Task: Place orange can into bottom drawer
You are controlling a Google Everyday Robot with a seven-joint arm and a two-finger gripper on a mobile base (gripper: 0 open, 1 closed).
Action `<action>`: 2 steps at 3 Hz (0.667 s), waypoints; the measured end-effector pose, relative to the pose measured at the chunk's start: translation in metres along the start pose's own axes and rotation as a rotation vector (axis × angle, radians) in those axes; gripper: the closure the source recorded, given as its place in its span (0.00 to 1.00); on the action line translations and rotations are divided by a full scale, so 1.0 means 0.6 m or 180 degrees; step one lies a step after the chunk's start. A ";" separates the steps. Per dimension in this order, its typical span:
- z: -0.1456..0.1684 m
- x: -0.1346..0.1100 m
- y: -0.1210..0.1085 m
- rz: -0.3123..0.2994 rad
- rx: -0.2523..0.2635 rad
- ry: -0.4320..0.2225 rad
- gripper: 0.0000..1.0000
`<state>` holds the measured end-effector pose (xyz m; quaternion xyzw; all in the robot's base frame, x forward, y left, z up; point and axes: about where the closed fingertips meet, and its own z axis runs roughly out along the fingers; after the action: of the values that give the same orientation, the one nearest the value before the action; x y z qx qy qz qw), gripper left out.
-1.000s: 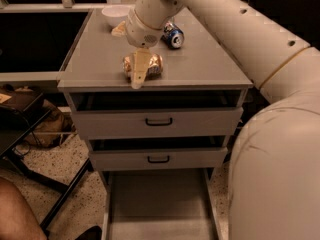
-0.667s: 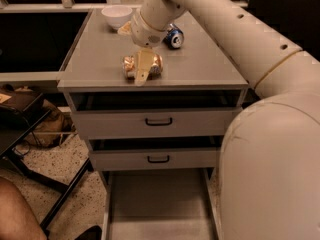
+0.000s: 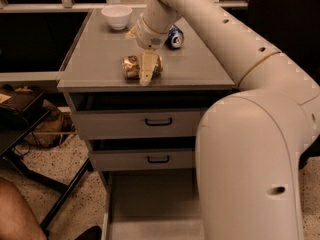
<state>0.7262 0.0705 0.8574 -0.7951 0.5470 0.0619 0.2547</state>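
Observation:
The orange can [image 3: 131,66] lies on its side near the front of the grey cabinet top [image 3: 95,59]. My gripper [image 3: 146,69] comes down from the arm above and sits over the can's middle, so the can shows on both sides of it. The can rests on the top. The bottom drawer [image 3: 155,199] is pulled out below, a wide shallow grey tray with nothing in it; my arm hides its right part.
A blue can [image 3: 174,37] lies behind the gripper, a white bowl [image 3: 116,16] stands at the back left, and my gripper's other finger shows between them. The two upper drawers [image 3: 159,122] are slightly ajar. A person's leg [image 3: 15,214] is at lower left.
The gripper has shifted slightly right and lower over the orange can. The can has stayed in place on the cabinet top.

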 end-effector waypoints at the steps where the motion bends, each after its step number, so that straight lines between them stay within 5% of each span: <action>1: 0.004 0.012 -0.006 0.0039 -0.0051 0.0100 0.00; 2: 0.004 0.012 -0.006 0.0040 -0.0052 0.0101 0.18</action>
<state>0.7327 0.0666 0.8537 -0.7945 0.5554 0.0553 0.2391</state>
